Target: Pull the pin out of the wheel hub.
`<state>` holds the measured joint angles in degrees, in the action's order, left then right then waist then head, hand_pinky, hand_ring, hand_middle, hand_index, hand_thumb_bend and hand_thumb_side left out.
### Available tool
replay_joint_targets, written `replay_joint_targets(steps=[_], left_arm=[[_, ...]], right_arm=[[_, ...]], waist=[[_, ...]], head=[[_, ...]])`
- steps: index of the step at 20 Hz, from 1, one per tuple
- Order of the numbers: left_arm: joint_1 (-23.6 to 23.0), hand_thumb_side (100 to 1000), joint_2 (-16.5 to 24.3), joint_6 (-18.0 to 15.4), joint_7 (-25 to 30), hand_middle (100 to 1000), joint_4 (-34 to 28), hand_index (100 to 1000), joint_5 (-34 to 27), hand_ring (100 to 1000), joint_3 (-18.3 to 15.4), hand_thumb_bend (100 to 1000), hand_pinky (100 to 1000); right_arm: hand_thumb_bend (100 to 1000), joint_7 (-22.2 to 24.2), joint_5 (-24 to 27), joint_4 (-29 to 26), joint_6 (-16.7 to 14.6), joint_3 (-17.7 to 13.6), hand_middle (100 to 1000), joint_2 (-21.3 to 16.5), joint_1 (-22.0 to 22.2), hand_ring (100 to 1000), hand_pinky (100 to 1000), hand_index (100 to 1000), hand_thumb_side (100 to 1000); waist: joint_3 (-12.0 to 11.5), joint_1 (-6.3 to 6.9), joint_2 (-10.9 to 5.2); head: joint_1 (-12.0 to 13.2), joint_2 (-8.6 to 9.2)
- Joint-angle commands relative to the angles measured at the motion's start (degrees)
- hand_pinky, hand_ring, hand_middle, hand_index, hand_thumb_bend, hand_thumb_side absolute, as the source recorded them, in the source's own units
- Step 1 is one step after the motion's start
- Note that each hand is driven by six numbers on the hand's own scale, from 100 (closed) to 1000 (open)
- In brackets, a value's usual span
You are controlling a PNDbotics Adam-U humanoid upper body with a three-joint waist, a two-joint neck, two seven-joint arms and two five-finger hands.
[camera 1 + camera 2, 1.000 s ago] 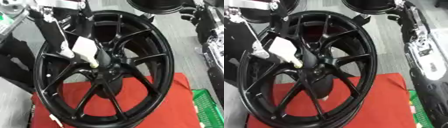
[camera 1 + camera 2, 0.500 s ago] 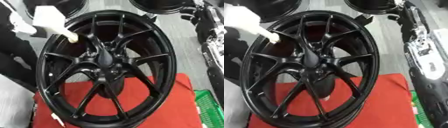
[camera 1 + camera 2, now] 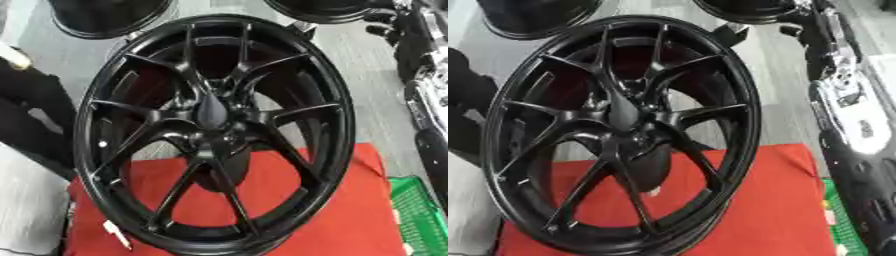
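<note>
Wheel hub [image 3: 213, 112]: black, multi-spoke, lying face up; its lower edge rests on the red mat.
Red mat [image 3: 350, 210]: spread under and in front of the wheel hub, on a grey surface.
Pale shape [image 3: 12, 56]: whitish with a yellowish tip, up and to the left of the wheel hub, cut by the picture edge and well apart from the rim; whether it is the pin or the left hand cannot be told.
Fingers: none can be made out, so open or closed cannot be told for either hand.
Right arm [image 3: 843, 102]: black and silver, running down the right side of the wheel hub, apart from the rim.
White tag [image 3: 116, 234]: at the wheel hub's lower left rim.
Green basket [image 3: 422, 215]: right of the wheel hub, beside the mat's edge.
Other black wheels [image 3: 105, 20]: behind the wheel hub.
</note>
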<state>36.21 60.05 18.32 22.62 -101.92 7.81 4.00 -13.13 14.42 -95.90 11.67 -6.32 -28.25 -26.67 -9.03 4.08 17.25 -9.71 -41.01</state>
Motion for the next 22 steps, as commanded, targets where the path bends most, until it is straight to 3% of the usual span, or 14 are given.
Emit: replay_joint_targets(steps=[1, 2, 6, 7, 8, 9, 11, 14, 17, 18, 20, 22], left_arm=[[-2.4, 100, 3.4, 0.2, -3.1, 382, 1.6, 388, -1.0, 498, -3.6, 446, 547], [-3.4, 100, 3.5, 0.2, -3.9, 427, 2.3, 440, -1.3, 523, -4.0, 433, 575], [-5.9, 100, 4.2, -2.8, -2.2, 727, 5.3, 752, -3.9, 741, -4.0, 747, 756], [-5.9, 134, 4.3, -3.7, -1.8, 751, 6.3, 784, -4.1, 759, -4.1, 821, 768], [-5.9, 240, 4.3, -4.4, -1.8, 756, 7.1, 803, -3.9, 762, -4.3, 853, 771], [-6.0, 323, 4.4, -4.8, -1.5, 768, 7.8, 830, -3.4, 773, -4.3, 864, 783], [-6.0, 389, 4.5, -5.0, 0.4, 785, 8.9, 856, -1.0, 789, -4.0, 875, 800], [-5.7, 460, 4.0, -5.4, 2.2, 800, 9.4, 874, 0.5, 796, -4.1, 845, 805], [-5.6, 557, 3.7, -6.1, 4.2, 805, 9.3, 836, -0.8, 797, -3.8, 757, 805], [-5.5, 599, 3.5, -6.4, 4.5, 802, 9.1, 825, -1.6, 792, -3.8, 649, 797], [-5.4, 623, 3.0, -6.7, 4.0, 799, 8.5, 819, -3.7, 786, -4.0, 591, 790], [-5.0, 611, 2.0, -6.4, 1.6, 768, 7.5, 799, -5.2, 747, -4.6, 462, 742]], right_arm=[[100, -0.4, 0.3, -0.9, -0.1, -0.7, 727, -1.9, -0.6, 755, 799, 741, 734], [100, -0.4, 0.3, -0.9, -0.1, -0.8, 727, -2.0, -0.6, 755, 799, 741, 735], [100, -0.5, 0.4, -0.9, -0.1, -0.8, 726, -2.2, -0.6, 754, 799, 740, 731], [100, -0.5, 0.5, -0.9, -0.1, -0.8, 726, -2.3, -0.5, 754, 799, 740, 733], [100, -0.5, 0.4, -0.9, -0.1, -0.8, 726, -2.4, -0.5, 754, 798, 740, 733], [100, -0.5, 0.4, -0.8, -0.1, -0.8, 726, -2.4, -0.4, 754, 798, 740, 734], [100, -0.4, 0.5, -0.8, -0.1, -0.8, 726, -2.4, -0.4, 754, 798, 740, 735], [100, -0.4, 0.5, -0.8, 0.0, -0.7, 726, -2.3, -0.5, 754, 798, 740, 735], [100, -0.4, 0.5, -0.8, 0.0, -0.7, 726, -2.4, -0.5, 754, 798, 740, 735], [100, -0.4, 0.5, -0.8, 0.0, -0.7, 726, -2.4, -0.5, 754, 798, 740, 735], [100, -0.6, 0.4, -0.8, 0.1, -0.8, 726, -2.4, -0.5, 753, 798, 739, 737], [100, -0.9, 0.3, -0.7, 0.2, -0.9, 726, -2.3, -0.5, 753, 798, 739, 738]], waist=[[-0.2, -0.15, -0.82], [-0.3, -0.19, -0.8], [-0.3, -0.27, -0.71], [-0.4, -0.28, -0.7], [-0.4, -0.31, -0.67], [-0.3, -0.33, -0.62], [-0.3, -0.32, -0.57], [-0.2, -0.39, -0.56], [-0.2, -0.37, -0.55], [-0.2, -0.38, -0.55], [-0.2, -0.41, -0.54], [-0.2, -0.45, -0.57]], head=[[0.2, 0.36], [0.2, 0.37], [0.6, 0.01], [0.8, 0.02], [0.9, 0.1], [0.9, 0.18], [1.1, 0.22], [0.9, 0.24], [1.0, -0.18], [1.0, -0.25], [1.0, -0.28], [0.9, -0.29]])
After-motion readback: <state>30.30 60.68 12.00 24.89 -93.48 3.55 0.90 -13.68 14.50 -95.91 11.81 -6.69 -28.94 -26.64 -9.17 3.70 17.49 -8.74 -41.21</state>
